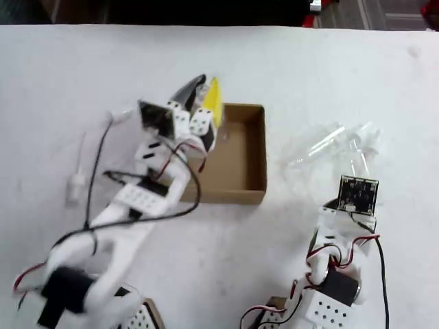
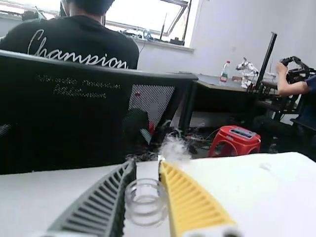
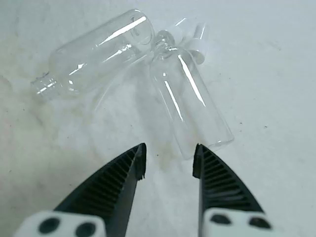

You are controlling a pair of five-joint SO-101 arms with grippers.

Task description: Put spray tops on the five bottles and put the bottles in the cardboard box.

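Our left gripper (image 2: 146,172) clamps a clear bottle (image 2: 145,203) by its neck; our right gripper (image 3: 169,154) sits open near two lying bottles (image 3: 190,98).

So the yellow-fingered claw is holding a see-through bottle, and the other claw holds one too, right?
No. The other claw is open and empty; the right wrist view shows two bottles lying on the table beyond it. The yellow-fingered claw does hold a see-through bottle.
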